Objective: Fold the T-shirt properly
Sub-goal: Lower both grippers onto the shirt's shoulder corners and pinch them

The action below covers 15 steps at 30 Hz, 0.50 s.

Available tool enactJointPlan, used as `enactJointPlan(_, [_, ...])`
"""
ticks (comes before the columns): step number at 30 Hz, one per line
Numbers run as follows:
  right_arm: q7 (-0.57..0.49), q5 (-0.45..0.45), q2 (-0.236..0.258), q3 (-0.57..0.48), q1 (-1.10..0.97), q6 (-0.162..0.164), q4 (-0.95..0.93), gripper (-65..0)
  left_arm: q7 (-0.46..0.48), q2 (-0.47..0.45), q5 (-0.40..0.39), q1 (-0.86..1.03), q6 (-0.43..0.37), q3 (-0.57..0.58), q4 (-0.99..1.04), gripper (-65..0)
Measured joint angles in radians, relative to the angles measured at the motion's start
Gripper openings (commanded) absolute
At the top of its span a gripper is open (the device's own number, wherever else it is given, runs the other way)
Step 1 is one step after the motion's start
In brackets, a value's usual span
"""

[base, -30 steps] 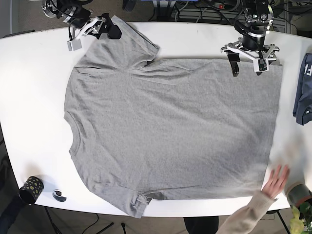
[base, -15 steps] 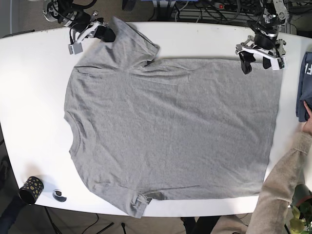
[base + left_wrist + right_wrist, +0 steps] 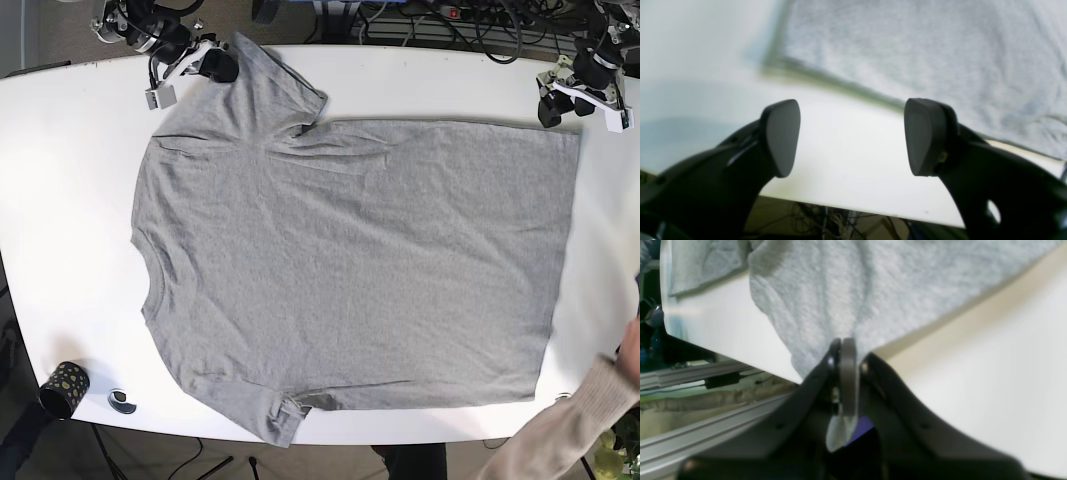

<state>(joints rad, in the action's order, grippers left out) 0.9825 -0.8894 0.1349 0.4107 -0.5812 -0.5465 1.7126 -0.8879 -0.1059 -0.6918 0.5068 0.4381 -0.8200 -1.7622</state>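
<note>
Though scanned, T-shirt (image 3: 350, 260) without lettering

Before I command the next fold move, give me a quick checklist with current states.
1. Right gripper clamped on the shirt sleeve: ok, shut with fabric pinched between the fingers.
2. Left gripper holding cloth: not ok, open over bare table, the hem lying beyond it.
3. Shirt spread flat: ok, only light wrinkles near the upper sleeve.
4. Workspace free of people: not ok, a person's arm reaches over the table's near right corner.
5. Fold path free of clutter: ok, the cup and small disc sit off the shirt at the near left corner.
</note>
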Motion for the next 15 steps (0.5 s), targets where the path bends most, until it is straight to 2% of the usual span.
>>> enactJointPlan(6, [0.003,0.003,-0.002,0.0,0.0,0.0,0.008,-65.0,-0.026,-0.038,-0.011,-0.033,0.054,-0.04,0.103,-20.4])
enactJointPlan(15, [0.006,0.003,-0.002,0.0,0.0,0.0,0.008,-65.0,-0.021,-0.063,-0.012,-0.093,0.058,-0.037,0.214,-20.4])
